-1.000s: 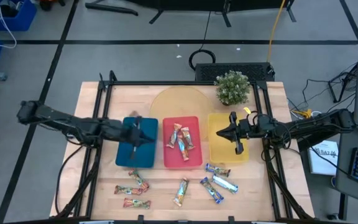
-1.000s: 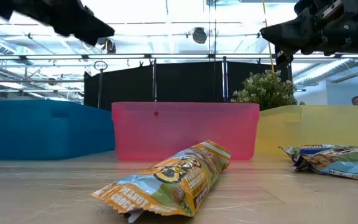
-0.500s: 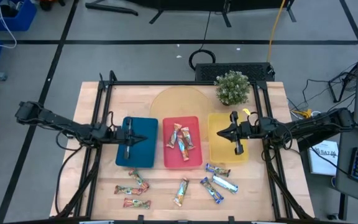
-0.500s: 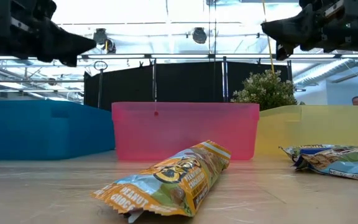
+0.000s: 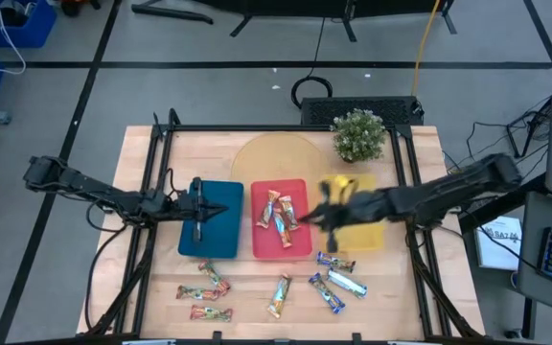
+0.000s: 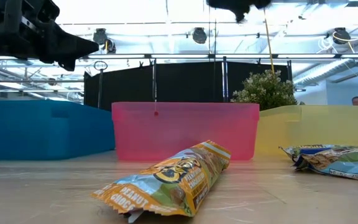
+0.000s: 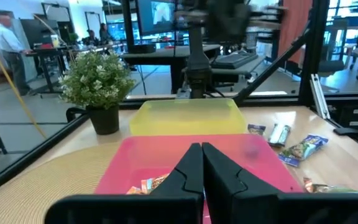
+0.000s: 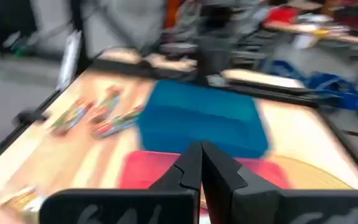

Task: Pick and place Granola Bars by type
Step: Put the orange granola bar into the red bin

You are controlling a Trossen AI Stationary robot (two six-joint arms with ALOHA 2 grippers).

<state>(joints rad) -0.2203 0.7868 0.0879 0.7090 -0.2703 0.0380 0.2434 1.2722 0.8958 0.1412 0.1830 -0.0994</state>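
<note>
From the high view, the right gripper (image 5: 326, 217) hangs over the border between the flat red plastic tray (image 5: 300, 244) and the flat yellow plastic tray (image 5: 367, 237), while the left gripper (image 5: 196, 213) waits over the flat blue plastic tray (image 5: 223, 244). The shiny wrapped granola bars (image 5: 278, 296) lie loose on the wooden counter (image 5: 402, 287) in front of the trays, and a few (image 5: 281, 211) lie already in the red tray. I judge the right arm should come down straight on one bar, away from its neighbours.

In the low view, an orange-gold bar (image 6: 166, 179) lies near, with free counter around it.

In the left wrist view, the left fingers (image 7: 191, 171) are clenched together, empty.

In the right wrist view, the right fingers (image 8: 188, 167) are also closed on nothing. They must open before any descent.
</note>
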